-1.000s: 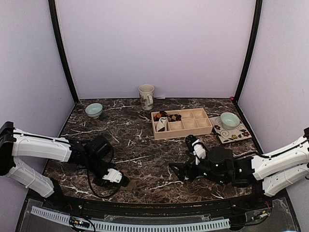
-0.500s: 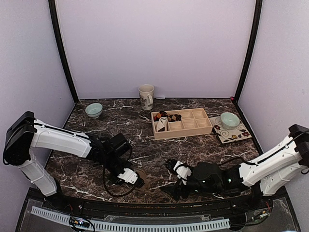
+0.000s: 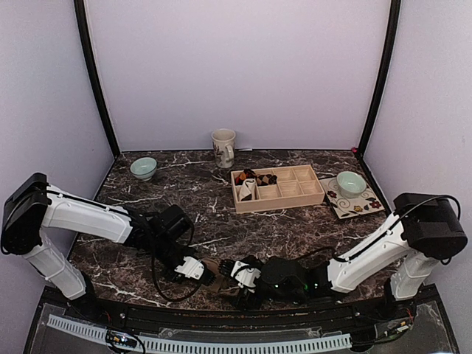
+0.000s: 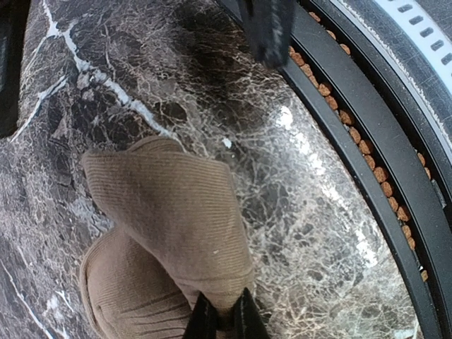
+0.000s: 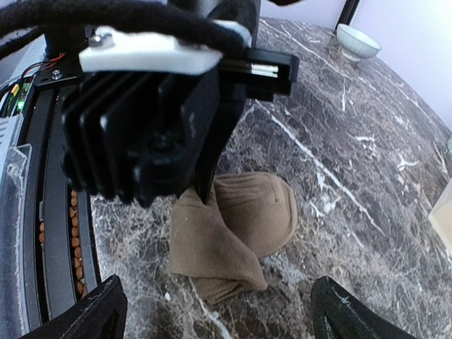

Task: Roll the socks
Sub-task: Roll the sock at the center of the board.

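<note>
A plain tan sock lies partly folded over itself on the dark marble table, close to the front edge. My left gripper is shut on the sock's cuff edge, its fingertips pinching the fabric. From above, the sock sits between my left gripper and my right gripper. My right gripper stands open and faces the sock, with its fingertips wide on either side and nothing between them. Any second sock on the table is out of view.
A wooden divided tray at mid-back holds a white rolled sock and dark bundles. Behind it stands a mug. A green bowl sits back left, another bowl on a patterned plate back right. A black rail borders the front edge.
My right arm has swept left along the front edge until its open gripper faces the sock. My left gripper has carried the sock a little to the right and stays shut.
</note>
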{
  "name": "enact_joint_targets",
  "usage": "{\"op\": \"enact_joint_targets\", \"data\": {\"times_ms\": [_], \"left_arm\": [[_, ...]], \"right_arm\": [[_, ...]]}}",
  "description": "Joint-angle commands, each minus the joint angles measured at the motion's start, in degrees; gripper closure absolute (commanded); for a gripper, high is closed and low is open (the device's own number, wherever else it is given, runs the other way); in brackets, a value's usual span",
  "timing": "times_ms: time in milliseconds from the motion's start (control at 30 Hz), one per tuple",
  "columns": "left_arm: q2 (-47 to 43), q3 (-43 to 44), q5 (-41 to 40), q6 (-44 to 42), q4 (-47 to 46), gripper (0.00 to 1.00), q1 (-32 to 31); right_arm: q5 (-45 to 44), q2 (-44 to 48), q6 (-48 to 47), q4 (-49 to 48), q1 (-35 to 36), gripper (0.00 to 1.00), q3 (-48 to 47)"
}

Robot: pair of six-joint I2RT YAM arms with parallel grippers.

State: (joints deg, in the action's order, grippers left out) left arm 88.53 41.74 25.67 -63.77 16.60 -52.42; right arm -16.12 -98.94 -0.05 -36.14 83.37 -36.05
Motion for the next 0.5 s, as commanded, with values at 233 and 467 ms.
{"op": "enact_joint_targets", "data": {"times_ms": [233, 467], "left_arm": [[1.2, -0.3, 2.8, 1.1, 5.5, 1.0, 3.5], [2.2, 0.3, 2.7, 0.2, 6.2, 1.0, 3.8]], "right_arm": [[3.1, -8.4, -9.0, -12.3, 0.3, 0.15, -4.2], [4.0, -13.3, -12.2, -11.5, -0.5, 0.25, -8.2]]}}
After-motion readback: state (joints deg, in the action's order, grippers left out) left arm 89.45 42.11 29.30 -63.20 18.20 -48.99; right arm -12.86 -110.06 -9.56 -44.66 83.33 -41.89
